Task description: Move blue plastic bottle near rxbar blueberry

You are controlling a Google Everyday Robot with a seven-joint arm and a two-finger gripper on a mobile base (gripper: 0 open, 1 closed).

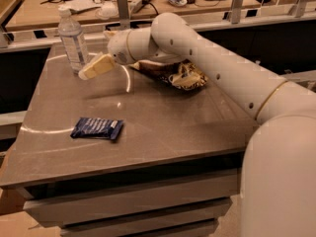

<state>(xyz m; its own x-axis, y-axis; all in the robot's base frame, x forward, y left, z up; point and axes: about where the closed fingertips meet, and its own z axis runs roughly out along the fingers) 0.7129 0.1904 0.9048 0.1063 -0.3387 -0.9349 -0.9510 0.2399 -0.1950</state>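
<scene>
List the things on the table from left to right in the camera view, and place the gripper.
Left to right: water bottle → blue snack bar → chip bag. The gripper is close by the bottle's right side, farther back than the snack bar.

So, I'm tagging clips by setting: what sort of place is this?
Probably a lab or workshop: cluttered workbench with cables behind, metal railing, and a grey table where the gripper hangs beside the blue plastic bottle.
</scene>
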